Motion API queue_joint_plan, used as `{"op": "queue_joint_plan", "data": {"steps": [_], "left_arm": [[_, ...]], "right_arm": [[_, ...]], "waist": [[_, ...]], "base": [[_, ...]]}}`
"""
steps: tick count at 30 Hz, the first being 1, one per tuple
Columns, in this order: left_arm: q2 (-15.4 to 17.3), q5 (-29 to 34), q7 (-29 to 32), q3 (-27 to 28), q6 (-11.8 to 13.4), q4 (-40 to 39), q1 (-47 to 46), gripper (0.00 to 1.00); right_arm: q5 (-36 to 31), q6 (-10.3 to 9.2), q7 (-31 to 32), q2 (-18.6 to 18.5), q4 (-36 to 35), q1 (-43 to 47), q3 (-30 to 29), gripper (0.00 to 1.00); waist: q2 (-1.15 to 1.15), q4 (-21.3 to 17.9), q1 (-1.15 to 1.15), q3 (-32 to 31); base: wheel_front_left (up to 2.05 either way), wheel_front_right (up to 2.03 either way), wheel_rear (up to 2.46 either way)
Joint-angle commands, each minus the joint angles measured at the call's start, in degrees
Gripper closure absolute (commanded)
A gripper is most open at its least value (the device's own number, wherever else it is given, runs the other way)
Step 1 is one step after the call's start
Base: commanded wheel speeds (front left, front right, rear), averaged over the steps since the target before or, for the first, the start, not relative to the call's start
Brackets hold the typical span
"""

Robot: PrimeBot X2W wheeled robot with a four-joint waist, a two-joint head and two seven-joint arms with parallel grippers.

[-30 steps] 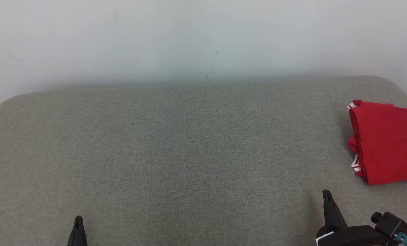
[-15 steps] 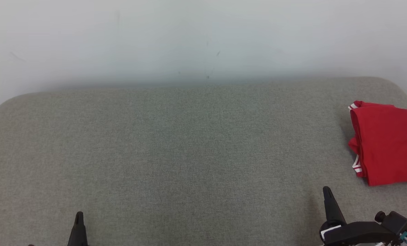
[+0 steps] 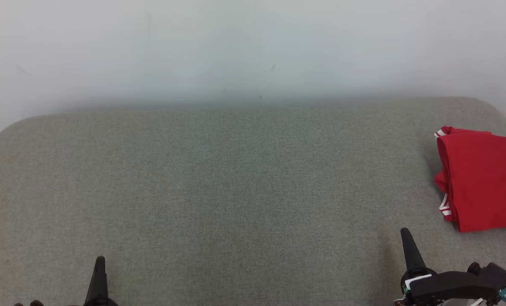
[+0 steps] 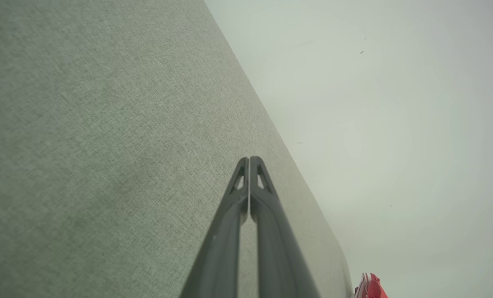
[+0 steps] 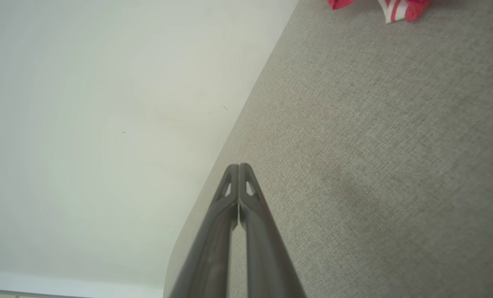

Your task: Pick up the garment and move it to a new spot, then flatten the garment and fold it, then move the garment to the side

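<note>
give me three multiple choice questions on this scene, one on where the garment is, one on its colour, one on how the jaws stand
1. Where does the garment lie on the grey surface, in the head view?
A. in the middle
B. at the lower left
C. at the right edge

2. What colour is the garment?
A. red with white stripes
B. plain blue
C. black with yellow stripes

3. How do the jaws of the left gripper and right gripper stand?
A. both wide open
B. both shut, holding nothing
C. the right ones shut on the garment

Answers:
1 C, it lies at the right border of the head view, partly cut off.
2 A, the cloth is red with white-striped trim along its left side.
3 B, each wrist view shows the two fingers pressed together with nothing between them.
</note>
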Motion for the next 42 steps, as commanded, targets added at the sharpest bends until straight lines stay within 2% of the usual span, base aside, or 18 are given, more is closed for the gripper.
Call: {"op": "queue_joint_plan", "data": {"steps": [1, 42], "left_arm": [[0.2, -1.9, 0.5, 0.2, -0.4, -0.2, -1.2, 1.00], [0.3, -22.3, 5.8, 1.0, -1.6, 1.1, -4.4, 1.00]], "right_arm": [[2.1, -0.06, 0.3, 0.0, -0.6, -1.0, -0.1, 1.00], [23.5, -0.10, 4.7, 0.0, -0.7, -2.7, -0.4, 1.00]], "waist": [[0.00, 0.0, 0.00, 0.0], [0.00, 0.8, 0.00, -0.4]], "base": [[0.00, 0.00, 0.00], [0.00, 0.00, 0.00]]}}
